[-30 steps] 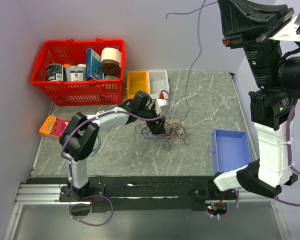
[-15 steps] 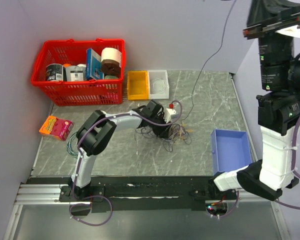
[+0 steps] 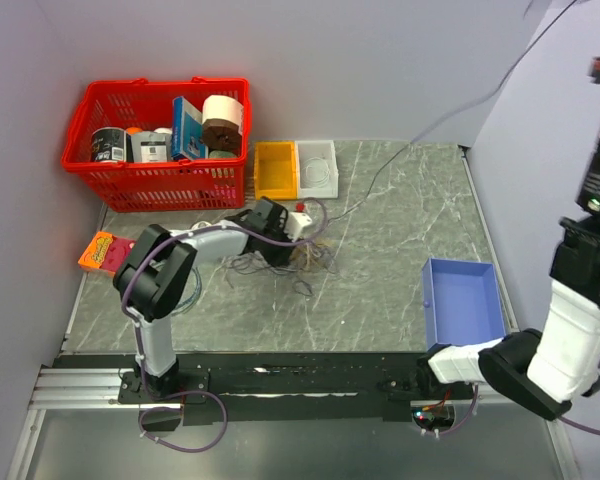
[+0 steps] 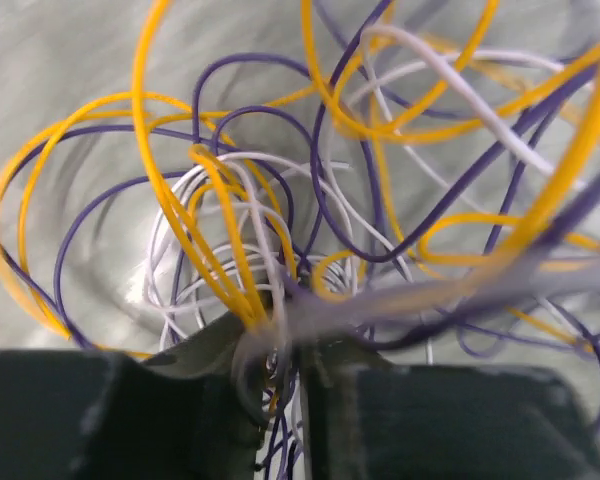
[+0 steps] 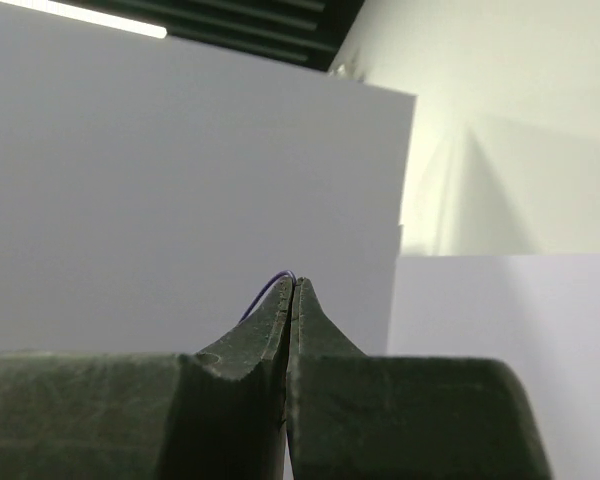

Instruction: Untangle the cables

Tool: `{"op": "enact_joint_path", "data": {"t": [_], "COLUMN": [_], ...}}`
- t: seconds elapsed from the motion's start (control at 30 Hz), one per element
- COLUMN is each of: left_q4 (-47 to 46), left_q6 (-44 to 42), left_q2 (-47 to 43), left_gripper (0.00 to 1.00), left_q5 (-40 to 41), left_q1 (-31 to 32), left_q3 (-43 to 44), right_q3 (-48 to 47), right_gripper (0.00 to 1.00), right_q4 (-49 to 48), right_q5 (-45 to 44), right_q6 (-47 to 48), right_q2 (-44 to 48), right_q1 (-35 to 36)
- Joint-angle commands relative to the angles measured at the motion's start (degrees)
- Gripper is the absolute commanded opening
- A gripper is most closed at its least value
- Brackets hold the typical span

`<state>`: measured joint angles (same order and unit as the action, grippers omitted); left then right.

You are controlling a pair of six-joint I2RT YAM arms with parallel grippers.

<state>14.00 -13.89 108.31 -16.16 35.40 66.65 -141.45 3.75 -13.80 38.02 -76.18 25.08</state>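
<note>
Tangle mostly intact: your left tool (image 4: 290, 340) is clamped on strands in the heap of thin purple, yellow and white looped wires (image 3: 292, 258) near the grey marbled counter's (image 3: 400, 300) middle. Your right tool (image 5: 293, 285), held high, pinches 1 purple strand (image 5: 267, 290). A blue-green coil and a white coil lie separate.

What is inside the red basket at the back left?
A dark tin, a blue box and a pale roll show; whatever lies beneath them is covered.
</note>
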Motion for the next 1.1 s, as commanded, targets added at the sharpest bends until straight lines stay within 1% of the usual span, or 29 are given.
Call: {"op": "enact_joint_path", "data": {"t": [0.0,0.13,0.33,0.4,0.5,0.57,0.6,0.63,0.7,0.73,0.83,0.9,1.0,1.07], "left_q4": [5.5,5.1,5.3,5.6,6.0,5.7,5.6,5.3,5.0,4.8,4.6,4.2,4.1,4.1], "left_q6": [-4.7,-6.3,-6.7,-6.3,-5.5,-4.9,-4.9,-4.9,-4.9,-5.2,-5.2,-5.2,-4.8,-4.6], "left_q2": [-0.4,-1.3,-2.2,-2.8,-4.5,-5.2,-6.0,-6.3,-7.1,-7.3,-7.8,-8.0,-8.2,-8.5], "left_gripper": [0.27,0.31,0.33,0.34,0.36,0.36,0.36,0.36,0.36,0.36,0.36,0.36,0.37,0.37], "left_q5": [11.0,13.5,12.7,11.2,9.3,8.7,8.2,7.9,7.4,7.2,6.8,6.7,6.2,6.0], "left_q1": [-3.5,-4.3,-4.5,-4.5,-4.5,-4.5,-4.5,-4.5,-4.5,-4.5,-4.5,-4.5,-4.5,-4.5], "left_q3": [-3.3,-3.0,-2.3,-2.1,-1.1,-1.1,-1.5,-1.8,-2.7,-3.0,-3.9,-4.4,-4.9,-5.1], "right_q3": [-1.6,-0.6,1.0,3.0,8.1,17.3,21.5,29.8,36.0,39.0,42.0,42.8,44.2,47.3], "right_gripper": [0.00,0.00,0.00,0.00,0.00,0.00,0.00,0.00,0.00,0.00,0.00,0.00,0.00,0.00], "right_q4": [-4.9,-4.2,-4.0,-2.4,-1.1,-2.8,-7.8,-10.5,-16.3,-16.6,-15.8,-15.0,-12.6,-13.9], "right_q5": [-1.5,-1.1,0.0,-0.3,-3.5,-6.9,-8.0,-8.9,-11.4,-12.1,-13.4,-13.1,-12.4,-12.4], "right_q6": [5.0,5.7,4.2,4.3,5.7,6.7,8.4,9.4,11.8,12.2,12.3,11.5,8.4,7.2], "right_q2": [3.8,5.0,6.0,6.4,8.0,11.8,13.7,17.3,20.0,21.2,21.8,21.6,21.4,22.5], "right_q1": [-0.3,-0.4,-0.3,-0.4,-0.4,-0.4,-0.4,-0.4,-0.6,-1.2,-3.0,-5.6,-9.5,-10.9]}}
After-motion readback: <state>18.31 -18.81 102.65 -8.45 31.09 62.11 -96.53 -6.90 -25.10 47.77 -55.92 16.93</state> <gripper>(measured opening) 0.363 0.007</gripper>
